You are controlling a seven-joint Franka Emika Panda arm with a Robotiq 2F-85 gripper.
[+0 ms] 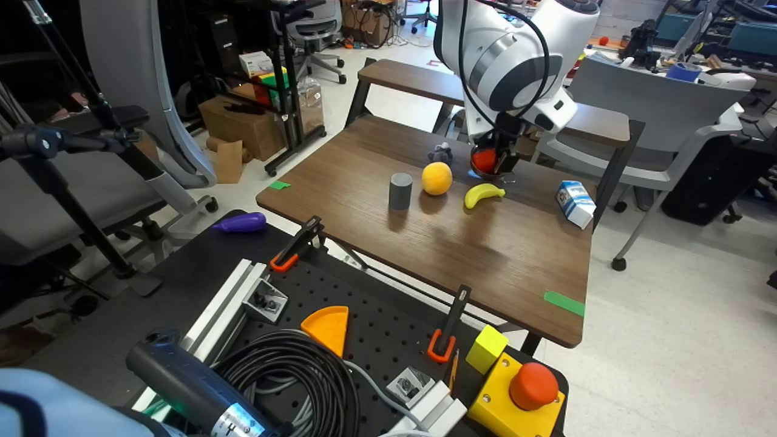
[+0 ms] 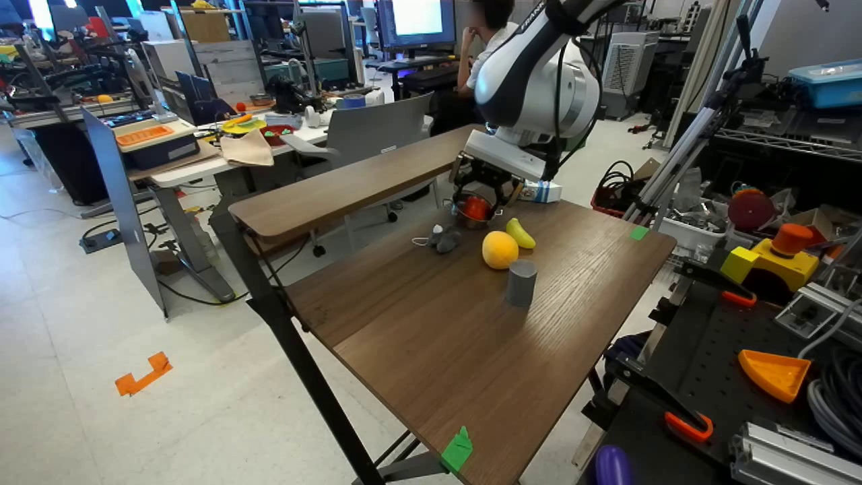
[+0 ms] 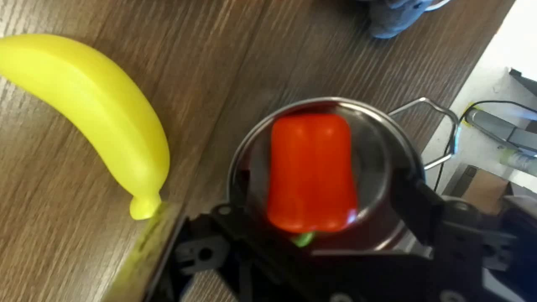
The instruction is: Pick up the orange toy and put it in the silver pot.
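The orange toy is a chunky red-orange pepper shape with a green stem. It shows in the wrist view (image 3: 311, 172) and in both exterior views (image 1: 484, 159) (image 2: 475, 207). It lies inside the silver pot (image 3: 373, 147), a shiny round metal pot with wire handles; the pot also shows in both exterior views (image 1: 478, 173) (image 2: 463, 219). My gripper (image 3: 322, 180) is open. Its dark fingers are at the left and right of the toy, with gaps on both sides, low at the pot's rim. In an exterior view my gripper (image 2: 480, 194) is right over the pot. The fingertips' depth is hard to tell.
A yellow banana (image 3: 105, 113) lies beside the pot. A yellow-orange round fruit (image 1: 436, 178), a dark grey cylinder (image 1: 400, 191) and a grey plush mouse (image 2: 444, 239) stand nearby. A blue-and-white carton (image 1: 575, 203) lies near the table's edge. A raised wooden shelf (image 2: 363, 185) runs along the table.
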